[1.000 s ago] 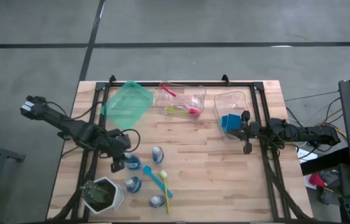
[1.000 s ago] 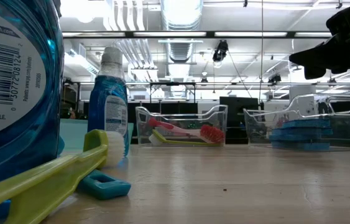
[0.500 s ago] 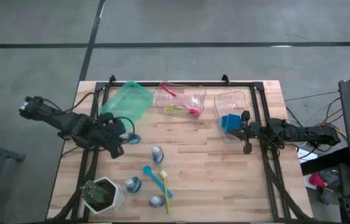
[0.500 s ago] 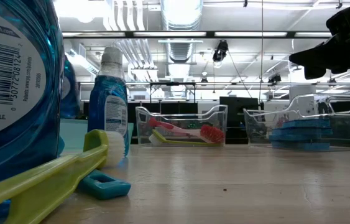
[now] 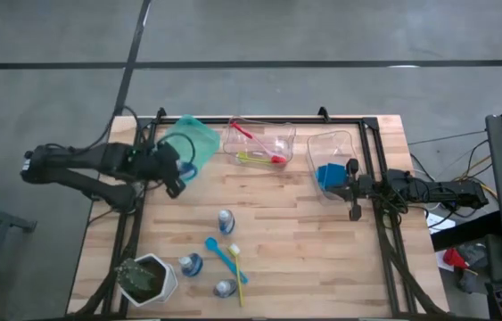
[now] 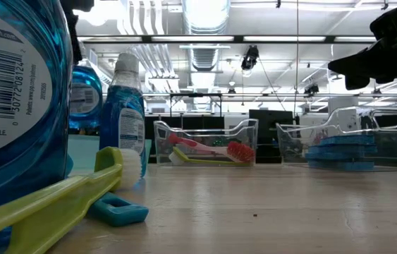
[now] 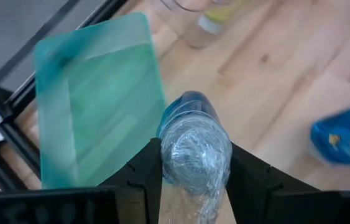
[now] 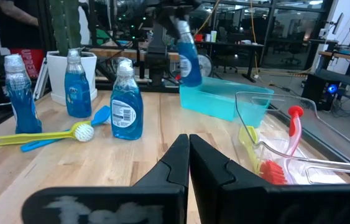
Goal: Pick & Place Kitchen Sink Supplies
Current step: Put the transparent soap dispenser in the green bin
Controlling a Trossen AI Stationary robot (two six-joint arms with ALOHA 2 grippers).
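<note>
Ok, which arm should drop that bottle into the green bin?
Left. The left gripper holds the bottle right at the green bin's edge. The right gripper sits shut by the sponge bin, far across the table.

Bright ceiling lights glare, soft shadows, blurred near bottle (image 6: 15, 120)

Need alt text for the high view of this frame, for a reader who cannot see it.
The left gripper holds a small clear bottle of blue liquid beside the green plastic bin at the wooden table's far left. Three more bottles, two brushes and a potted plant stand nearer; the right gripper waits shut by the clear bin holding blue sponges.
</note>
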